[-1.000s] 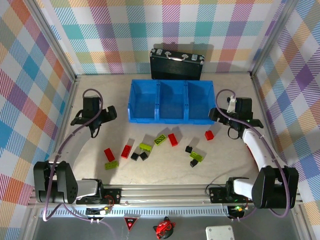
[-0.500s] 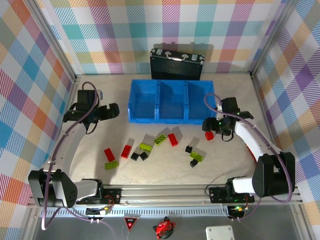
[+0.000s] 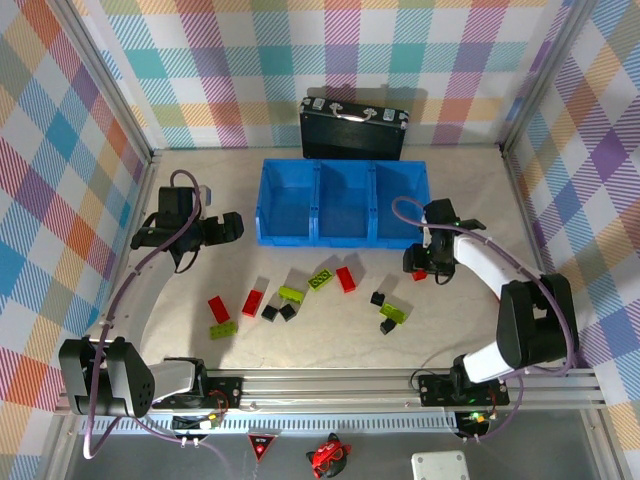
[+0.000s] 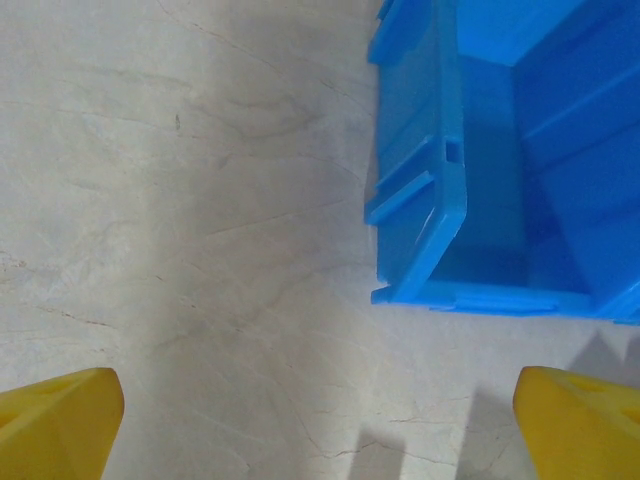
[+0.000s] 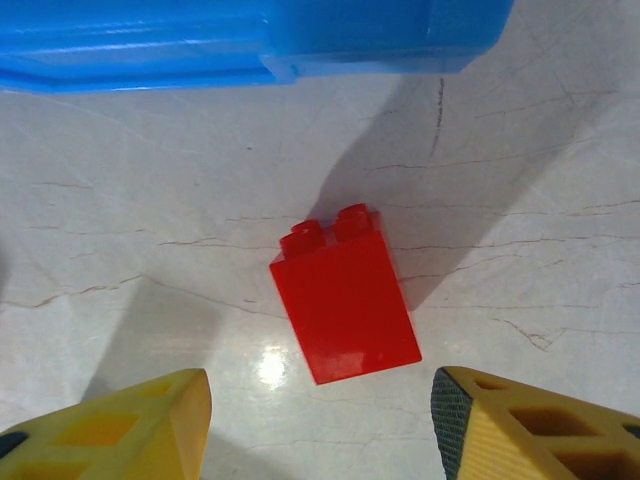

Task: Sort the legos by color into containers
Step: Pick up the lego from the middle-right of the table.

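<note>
Near middle of the surface (image 3: 330,345): most of the legos (image 3: 291,294), red, lime-green and black, loose and unsorted.

Further back on the right: a lone red brick (image 5: 345,300), flat on the surface, just in front of the right end of the containers (image 3: 340,240).

Right end effector (image 5: 320,425): turned and shifted slightly over the last second and lowered over that brick. Narrowed from wide to roughly half, one of the fingers (image 5: 150,420) on either side of the brick's near end, a gap on each side, not gripping yet. Looks like the first pick about to close, then a short carry to a compartment just behind.

Left end effector (image 3: 225,228): fully wide, holding nothing, nudged slightly toward the left compartment's corner, well apart from the bricks.

Containers: nothing visible yet in any of the three compartments.

Far back, against the wall: a black case (image 3: 353,128), no part of the sorting.
</note>
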Motion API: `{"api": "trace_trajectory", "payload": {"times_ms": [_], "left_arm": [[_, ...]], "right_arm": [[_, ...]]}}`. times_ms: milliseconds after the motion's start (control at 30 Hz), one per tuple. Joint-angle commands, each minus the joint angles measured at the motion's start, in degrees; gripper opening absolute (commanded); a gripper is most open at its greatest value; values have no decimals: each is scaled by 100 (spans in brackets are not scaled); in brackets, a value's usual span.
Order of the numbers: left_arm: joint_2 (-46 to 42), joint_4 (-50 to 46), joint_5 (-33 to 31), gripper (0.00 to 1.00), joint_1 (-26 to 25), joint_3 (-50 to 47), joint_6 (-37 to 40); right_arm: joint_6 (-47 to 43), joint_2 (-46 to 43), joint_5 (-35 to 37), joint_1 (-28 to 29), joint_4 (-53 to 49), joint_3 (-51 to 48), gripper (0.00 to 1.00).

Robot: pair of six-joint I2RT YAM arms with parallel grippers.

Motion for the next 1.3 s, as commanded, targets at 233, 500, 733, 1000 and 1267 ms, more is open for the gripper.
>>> {"api": "trace_trajectory", "payload": {"times_ms": [233, 500, 733, 1000, 1267], "left_arm": [[-65, 62, 99, 100, 76, 10, 164], [-6, -61, 45, 100, 155, 98, 285], [-34, -34, 69, 100, 169, 79, 282], [-35, -44, 58, 100, 176, 80, 282], [-34, -52, 60, 100, 182, 89, 276]], "right_arm": [[91, 484, 340, 142, 153, 113, 56], [10, 542, 448, 178, 115, 78, 50], [-29, 586, 440, 190, 125, 70, 46], [-41, 598, 409, 221, 87, 96, 40], [-49, 587, 405, 277, 47, 139, 37]]}}
